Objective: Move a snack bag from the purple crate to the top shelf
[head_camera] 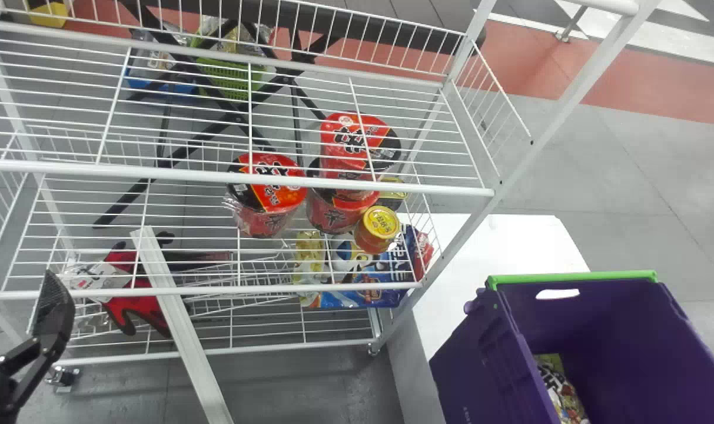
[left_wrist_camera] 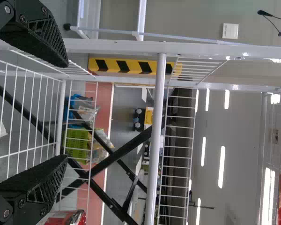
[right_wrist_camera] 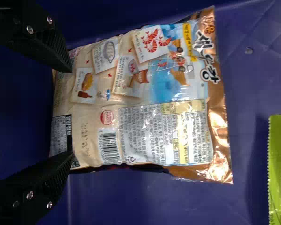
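We read this as a lab or test hall set up like a small shop, exact type unconfirmed. Shop side: white wire rack (head_camera: 239,178) on casters (head_camera: 372,348), stocked with red noodle tubs (head_camera: 268,182), a blue packet (head_camera: 357,288) and red gloves (head_camera: 136,294); purple crate (head_camera: 480,359) of packaged snacks on a white table (head_camera: 486,235); more goods in a green basket (head_camera: 233,79) behind. Hall side: we see grey floor (head_camera: 674,194) with a reddish band (head_camera: 686,103), a yellow-and-black striped bar (left_wrist_camera: 131,66), long strip lights (left_wrist_camera: 221,166) and a plain wall with a switch plate (left_wrist_camera: 230,31). We tag it mock store, indoors.
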You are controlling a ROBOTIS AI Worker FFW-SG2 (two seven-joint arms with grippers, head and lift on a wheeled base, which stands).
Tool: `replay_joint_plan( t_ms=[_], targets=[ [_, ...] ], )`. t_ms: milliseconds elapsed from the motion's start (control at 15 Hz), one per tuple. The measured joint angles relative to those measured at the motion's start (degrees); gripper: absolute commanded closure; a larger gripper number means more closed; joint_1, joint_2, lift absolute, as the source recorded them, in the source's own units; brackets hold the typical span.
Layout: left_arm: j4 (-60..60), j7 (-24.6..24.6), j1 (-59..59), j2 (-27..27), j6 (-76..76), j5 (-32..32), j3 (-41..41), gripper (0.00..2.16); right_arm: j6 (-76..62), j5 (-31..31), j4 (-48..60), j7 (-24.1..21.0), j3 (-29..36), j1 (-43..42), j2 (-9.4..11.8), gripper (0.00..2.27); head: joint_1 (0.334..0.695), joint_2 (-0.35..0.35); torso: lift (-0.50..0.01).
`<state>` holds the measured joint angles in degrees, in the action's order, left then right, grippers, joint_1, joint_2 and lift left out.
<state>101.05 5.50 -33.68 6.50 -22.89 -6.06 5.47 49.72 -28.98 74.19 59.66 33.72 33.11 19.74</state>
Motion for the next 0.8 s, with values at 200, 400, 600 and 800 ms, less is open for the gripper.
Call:
replay_joint_plan(
  t_ms=[200, 400, 600, 800],
  targets=[
    [-0.17, 0.03, 0.02, 0.0, 0.0, 0.0, -0.03, 0.13, -4.19, 1.61, -0.32, -1.04, 0.02, 0.03, -0.34, 0.22, 0.695, -0.35, -0.45],
    [-0.24, 0.03, -0.08, 0.0, 0.0, 0.0, -0.11, 0.13, -7.08, 2.1, -0.44, -1.5, -0.01, 0.03, -0.4, 0.22, 0.695, -0.35, -0.45],
    [-0.24, 0.03, -0.17, 0.0, 0.0, 0.0, -0.23, 0.13, -7.79, 2.18, -0.55, -1.48, -0.44, -0.02, -0.4, 0.22, 0.695, -0.35, -0.45],
    [-0.23, 0.11, -0.16, -0.14, 0.0, 0.0, -0.22, 0.13, -7.94, 2.18, -0.54, -0.91, -0.88, -0.06, -0.4, 0.27, 0.695, -0.35, -0.45]
  ],
)
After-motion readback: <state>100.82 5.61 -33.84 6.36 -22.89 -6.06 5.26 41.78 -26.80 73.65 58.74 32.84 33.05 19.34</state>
